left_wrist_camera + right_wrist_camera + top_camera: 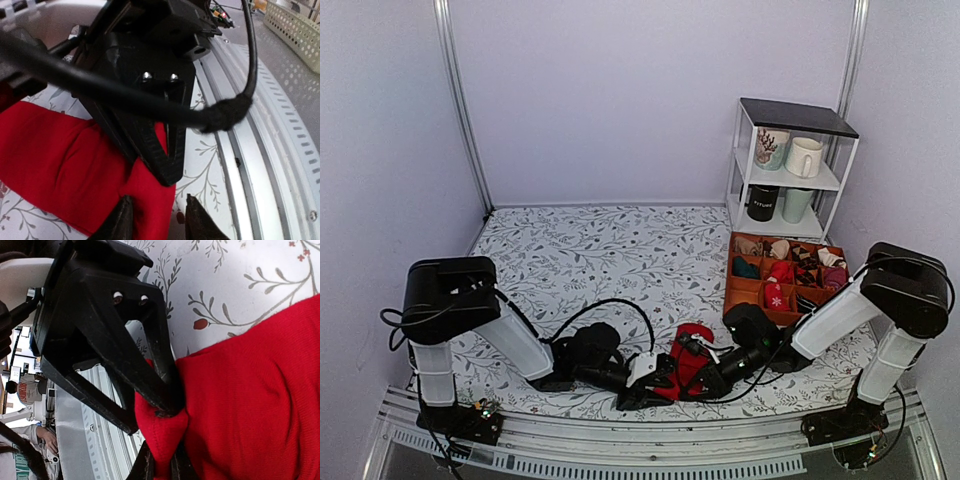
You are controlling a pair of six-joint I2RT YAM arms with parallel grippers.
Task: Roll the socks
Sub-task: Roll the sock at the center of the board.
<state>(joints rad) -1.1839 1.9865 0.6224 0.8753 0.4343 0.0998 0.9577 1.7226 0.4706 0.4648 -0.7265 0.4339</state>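
The socks [692, 352], soft bright red ribbed knit, lie bunched on the desk [600, 250], which has a pale leaf-print cover. The left fingers [121, 222], black ridged plastic, are partly open and closing, with a fold of the knit between them. The right fingers [144, 466] are squeezed almost together on a gathered corner, right against the left pair's tips. A grooved metal rail [260, 165] runs just beside both pairs along the desk's near edge. Broad printed surface lies beyond the fingertips.
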